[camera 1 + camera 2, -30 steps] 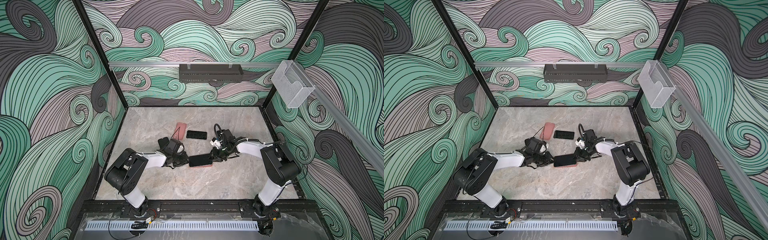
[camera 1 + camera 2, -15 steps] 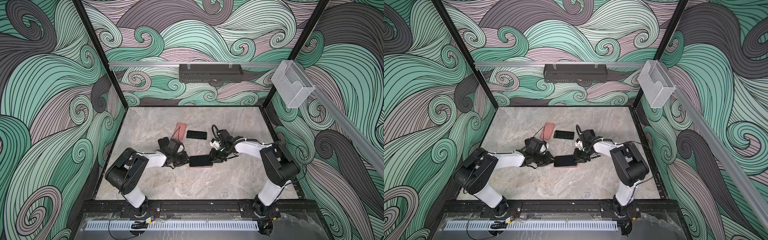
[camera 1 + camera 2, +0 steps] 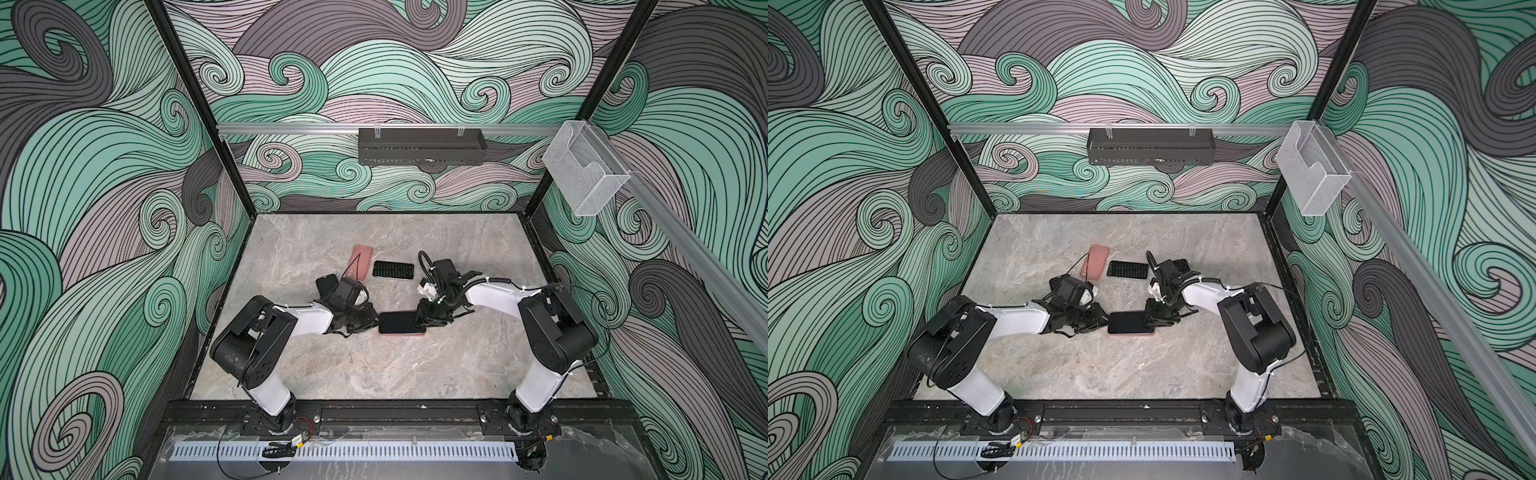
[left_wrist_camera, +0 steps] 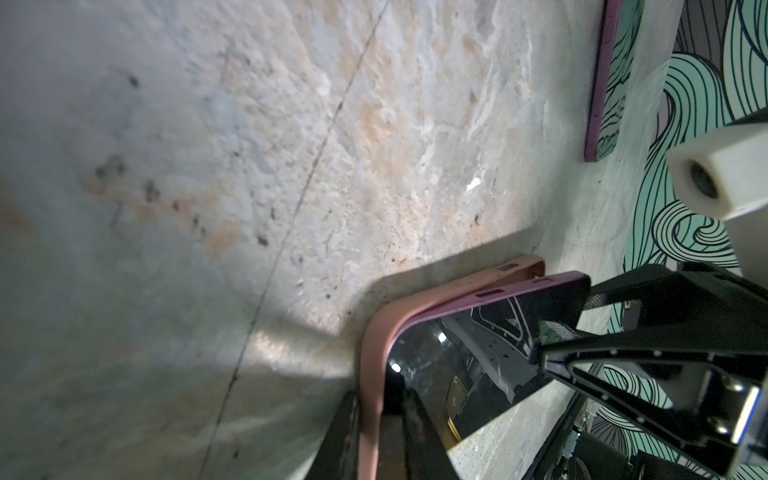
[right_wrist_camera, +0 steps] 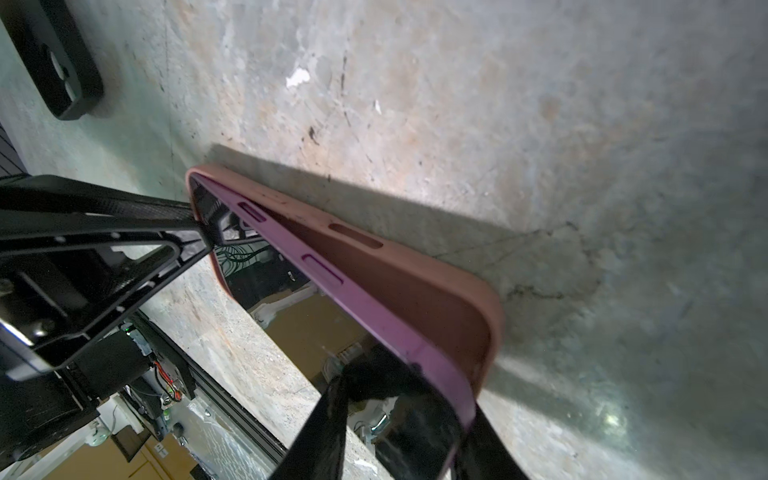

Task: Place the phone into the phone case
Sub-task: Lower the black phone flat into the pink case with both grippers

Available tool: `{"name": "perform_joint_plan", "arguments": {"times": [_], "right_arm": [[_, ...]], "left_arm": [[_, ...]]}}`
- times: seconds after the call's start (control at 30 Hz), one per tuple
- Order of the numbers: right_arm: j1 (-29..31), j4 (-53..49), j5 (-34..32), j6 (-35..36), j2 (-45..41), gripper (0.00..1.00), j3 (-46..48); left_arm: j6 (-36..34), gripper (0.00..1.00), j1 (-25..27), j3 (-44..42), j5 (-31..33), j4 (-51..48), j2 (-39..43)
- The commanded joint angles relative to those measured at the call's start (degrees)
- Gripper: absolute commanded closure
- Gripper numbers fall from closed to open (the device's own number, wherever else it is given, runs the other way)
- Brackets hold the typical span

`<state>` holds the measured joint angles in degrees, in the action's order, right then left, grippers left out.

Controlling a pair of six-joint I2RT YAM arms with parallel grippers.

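With the left gripper (image 4: pixel 380 440) pinching the phone case (image 5: pixel 440 291) rim tight and the right gripper (image 3: pixel 424 322) loose, jaws a little apart around the phone (image 3: pixel 401 323) (one end tucked in, one end sticking up), a slow downward push looked best.

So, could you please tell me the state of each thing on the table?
phone: one end seated in the case, the other raised out
phone case: lying flat, partly filled
left claw: shut on phone case end
right claw: at phone's raised end, grip unclear
black case: flat, untouched
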<state>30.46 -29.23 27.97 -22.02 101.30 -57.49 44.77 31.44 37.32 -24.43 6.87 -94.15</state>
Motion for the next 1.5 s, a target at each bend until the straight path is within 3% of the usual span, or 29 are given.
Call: {"name": "perform_joint_plan", "arguments": {"times": [0.0,0.7,1.03,1.47], "right_arm": [[1.3,-2.5,-3.5,1.4,1.2,0.6,-0.4],[1.4,-8.4,-6.8,2.9,-1.4,0.49,-3.1],[1.3,-10.0,-4.6,3.0,-4.1,0.46,-4.6],[1.3,-12.8,-8.6,3.7,-4.1,0.49,-4.4]], "left_arm": [[0.0,0.78,0.8,-1.5,2.0,-1.1,-1.1],[0.3,0.79,0.8,-2.3,1.9,0.7,-2.5],[0.5,0.79,0.8,-3.4,1.9,1.8,-2.9],[0.0,0.78,0.8,-3.0,-0.9,3.4,-3.7]]}}
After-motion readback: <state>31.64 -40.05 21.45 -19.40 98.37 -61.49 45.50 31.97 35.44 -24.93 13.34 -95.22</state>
